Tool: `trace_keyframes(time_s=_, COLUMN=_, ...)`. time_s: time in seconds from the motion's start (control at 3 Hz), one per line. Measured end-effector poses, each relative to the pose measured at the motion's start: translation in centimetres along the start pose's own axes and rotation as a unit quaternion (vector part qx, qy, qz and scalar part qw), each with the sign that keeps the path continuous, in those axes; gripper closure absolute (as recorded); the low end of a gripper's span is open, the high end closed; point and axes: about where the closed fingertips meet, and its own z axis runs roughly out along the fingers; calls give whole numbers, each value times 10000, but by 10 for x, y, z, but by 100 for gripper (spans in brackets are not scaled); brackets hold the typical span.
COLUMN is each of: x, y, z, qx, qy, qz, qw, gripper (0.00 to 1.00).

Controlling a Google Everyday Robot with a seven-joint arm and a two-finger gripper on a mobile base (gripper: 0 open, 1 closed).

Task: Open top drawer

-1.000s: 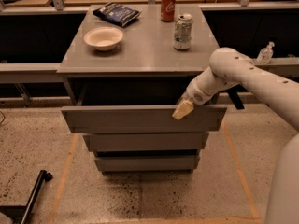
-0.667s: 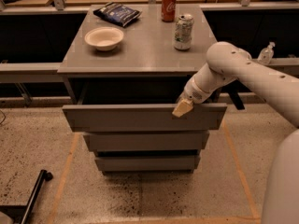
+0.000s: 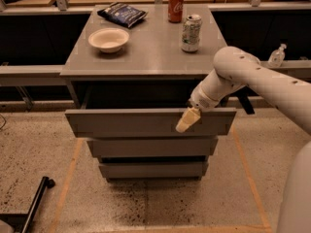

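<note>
Top drawer (image 3: 131, 123) is pulled partly out under the grey tabletop (image 3: 150, 57), its front standing forward of the middle drawer front (image 3: 150, 147) and the lowest drawer front (image 3: 153, 169). The tool (image 3: 187, 120) sits at the top drawer's upper front edge, right of centre; whether it is apart or together cannot be told. The tabletop carries a white bowl (image 3: 109, 39), a dark snack bag (image 3: 122, 13), a red soda can (image 3: 175, 6) and a pale can (image 3: 191, 32).

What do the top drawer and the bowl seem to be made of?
Top drawer: probably painted metal or laminate, matte grey, no grain or shine visible. Bowl: perhaps paper or plastic, matte cream with a thin rim. The gripper is at the drawer's front panel, right of centre.
</note>
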Motion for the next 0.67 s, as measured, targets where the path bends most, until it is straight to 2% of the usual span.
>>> trace_keyframes(time_s=0.33, x=12, y=18, z=10, qx=-228, qy=124, qz=257, qw=9993, gripper=0)
trace_keyframes(time_s=0.67, x=17, y=29, z=12, qx=-387, qy=208, qz=375, qw=9983, gripper=0)
